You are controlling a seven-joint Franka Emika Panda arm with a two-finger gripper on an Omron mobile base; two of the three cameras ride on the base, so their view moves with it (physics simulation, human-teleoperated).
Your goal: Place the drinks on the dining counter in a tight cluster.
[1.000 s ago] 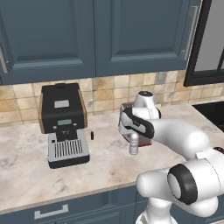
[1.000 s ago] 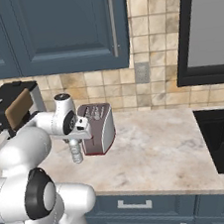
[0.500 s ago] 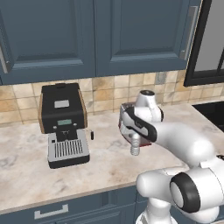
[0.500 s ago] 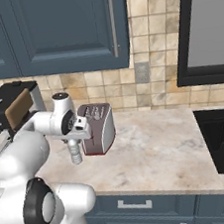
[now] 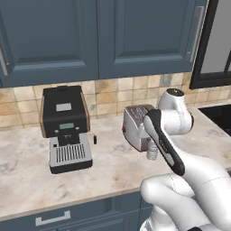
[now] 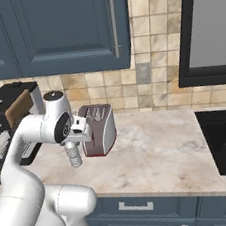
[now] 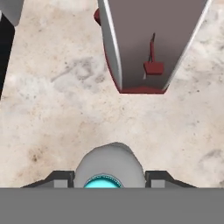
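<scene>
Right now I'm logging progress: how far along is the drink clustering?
Done: nothing visibly clustered; no dining counter shows here. In hand: the gripper is shut on the small clear bottle, held upright above the beige countertop beside the toaster. Left: carrying it to the dining counter and grouping the drinks.

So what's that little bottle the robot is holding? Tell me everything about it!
It is a small clear bottle with ribbed sides that look like see-through plastic. In the hand view its cap shows bright blue. It hangs upright, held at the top between the jaws of the gripper, lifted just above the marbled beige counter. It hangs just in front of the silver and red toaster. I cannot tell whether they touch.
</scene>
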